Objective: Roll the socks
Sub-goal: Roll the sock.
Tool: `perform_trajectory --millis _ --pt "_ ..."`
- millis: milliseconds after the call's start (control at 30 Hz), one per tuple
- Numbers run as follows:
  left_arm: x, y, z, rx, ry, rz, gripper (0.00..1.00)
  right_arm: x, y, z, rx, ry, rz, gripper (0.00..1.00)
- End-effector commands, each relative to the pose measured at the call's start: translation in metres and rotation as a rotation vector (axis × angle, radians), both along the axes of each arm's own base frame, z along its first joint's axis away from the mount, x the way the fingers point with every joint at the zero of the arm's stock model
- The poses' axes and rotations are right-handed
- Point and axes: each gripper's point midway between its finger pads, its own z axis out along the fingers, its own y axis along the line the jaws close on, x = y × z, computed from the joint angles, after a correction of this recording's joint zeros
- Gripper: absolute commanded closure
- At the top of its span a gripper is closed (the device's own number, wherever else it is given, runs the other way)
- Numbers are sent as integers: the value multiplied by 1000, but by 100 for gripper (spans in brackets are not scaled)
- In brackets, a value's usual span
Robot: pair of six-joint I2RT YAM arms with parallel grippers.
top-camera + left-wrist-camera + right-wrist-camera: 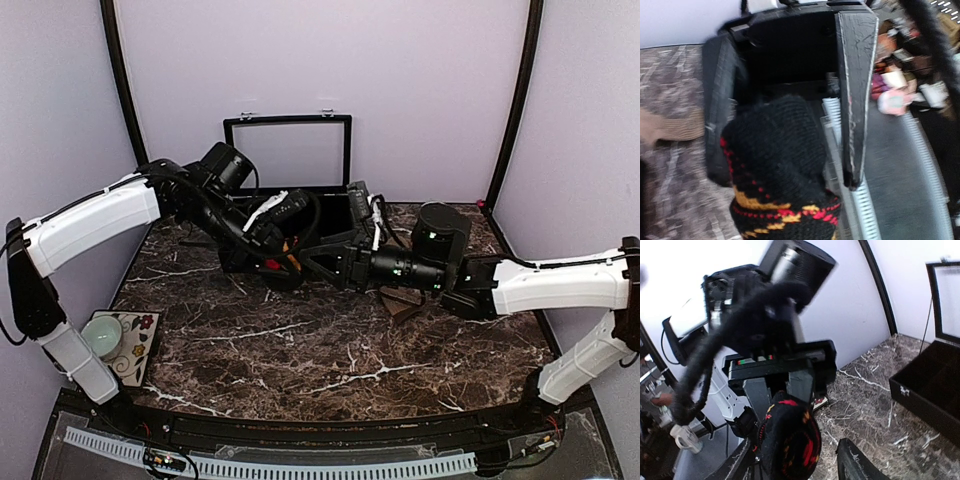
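Counter (pixel 330 350) of dark marble carries an open black case (pixel 333 208) at its far edge. Just in front of it, my left pincer (pixel 785 177) pinches the bunched argyle sock (pixel 780 145), and my right pincer (pixel 795 447) stands spread around it. Tan sock (pixel 405 302) lies nearer the right edge.

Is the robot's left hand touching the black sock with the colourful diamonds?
Touching. In the left wrist view, the black sock sits squeezed between the fingers of the left hand, its knit pressed against one finger.
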Motion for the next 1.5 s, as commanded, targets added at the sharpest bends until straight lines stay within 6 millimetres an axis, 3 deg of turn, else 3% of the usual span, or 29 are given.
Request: perform_trajectory --millis 0,267,433,500,733,833,1000,1167,1367,1467 --pt "-40 1 28 -83 335 -147 100 -17 -5 10 -74 -245 57 44" --pt "-48 2 33 -101 423 -190 100 -35 -1 15 -155 -324 183 59" --pt "-47 2 27 -74 419 -192 99 -33 6 15 -171 -301 203 90" --pt "-43 2 22 -52 388 -174 87 -29 8 15 -167 -277 190 100" --pt "-9 6 1 32 81 3 58 -7 15 5 -154 -146 84 100" --pt "0 12 -5 51 -83 36 54 3 16 3 -132 -83 28 100" --pt "1 20 -21 115 -341 42 56 11 20 7 -86 -21 -4 100" --pt "7 21 -33 177 -433 63 66 11 25 11 -71 18 15 100" --pt "39 24 -29 219 -554 183 89 11 27 5 -60 113 19 100" --pt "58 28 -29 254 -633 262 92 7 30 3 -47 178 45 100"
